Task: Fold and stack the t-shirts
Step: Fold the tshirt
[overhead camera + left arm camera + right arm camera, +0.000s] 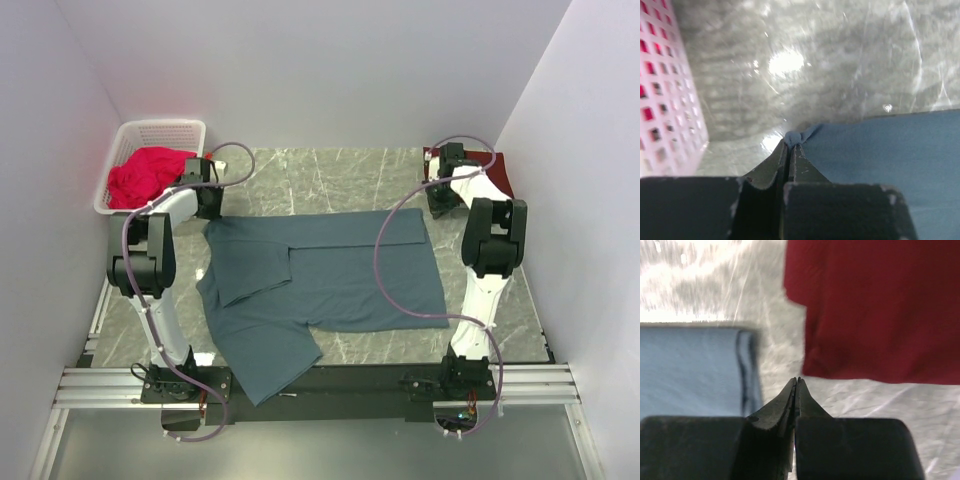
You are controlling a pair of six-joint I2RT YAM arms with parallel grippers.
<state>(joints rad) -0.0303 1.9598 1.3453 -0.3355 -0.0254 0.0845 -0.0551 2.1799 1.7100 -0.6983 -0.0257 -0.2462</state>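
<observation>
The slate blue-grey t-shirt (330,275) lies spread on the marble table, its far strip folded over and one sleeve hanging off the near edge. My left gripper (208,203) is at the shirt's far left corner. In the left wrist view the left gripper (791,145) is shut on a small pinch of the blue cloth (890,155). The dark maroon t-shirt (497,172) lies flat at the far right. My right gripper (440,205) is by the blue shirt's far right corner. In the right wrist view the right gripper (796,381) is shut and empty over bare table between the blue shirt (690,365) and the maroon shirt (875,310).
A white plastic basket (165,127) holding a bright red cloth (145,172) stands at the far left corner, close to my left gripper; its wall shows in the left wrist view (665,90). White walls enclose the table on three sides.
</observation>
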